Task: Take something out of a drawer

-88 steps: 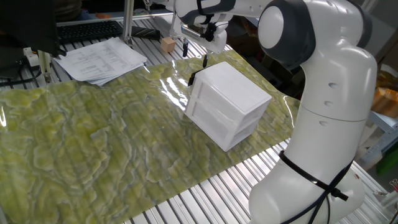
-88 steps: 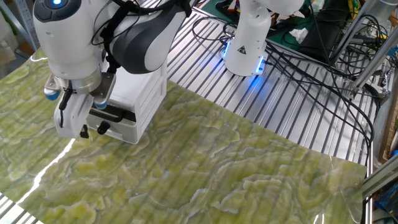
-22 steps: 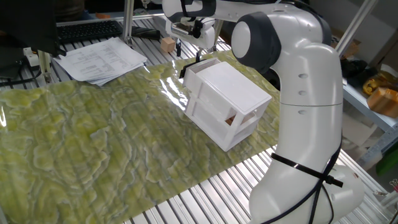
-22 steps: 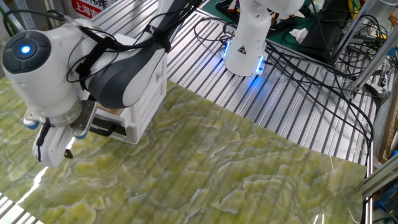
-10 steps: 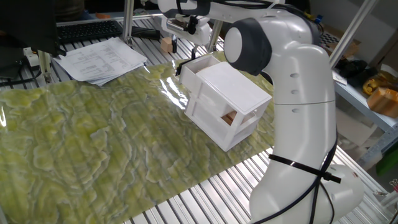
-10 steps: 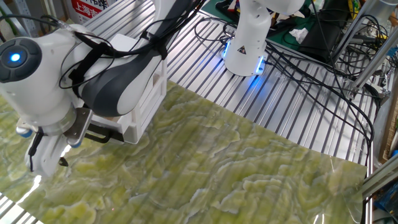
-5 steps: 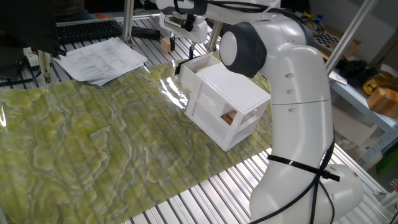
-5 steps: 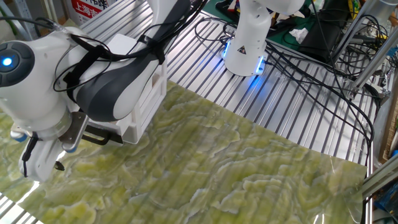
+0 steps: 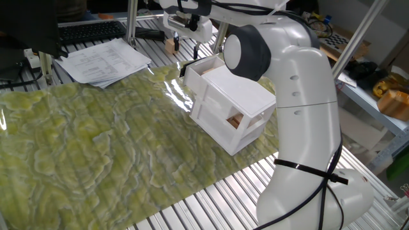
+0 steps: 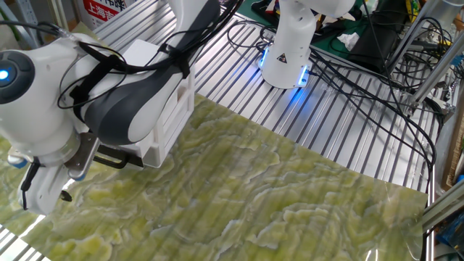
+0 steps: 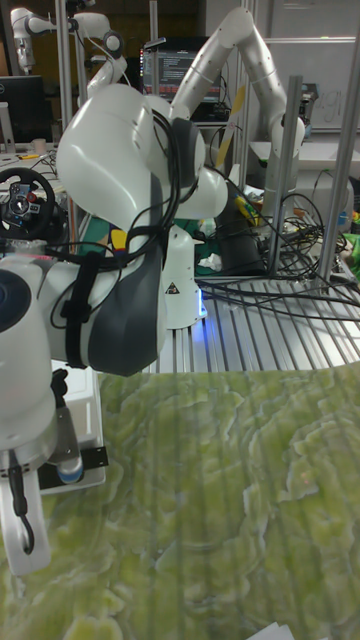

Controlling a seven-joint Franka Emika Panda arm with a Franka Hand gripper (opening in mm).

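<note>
The arm's bulk hides the drawer (image 9: 203,66); gripper (image 10: 45,190) wide open, apparently empty.

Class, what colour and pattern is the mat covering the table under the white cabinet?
The mat is yellow-green with wavy, marbled streaks, clearest in the fixed view showing the papers.

- A white Franka Panda arm (image 9: 300,96) rises from its base, bends at a grey-jointed elbow, and reaches forward and down.
- The wrist sits directly above the gripper (image 10: 43,192), bulky and white with a dark grey band, black cables looped over it.
- The gripper points downward, hand body white, dark fingers (image 10: 67,194) at its tip.
- The jaws stand wide apart.
</note>
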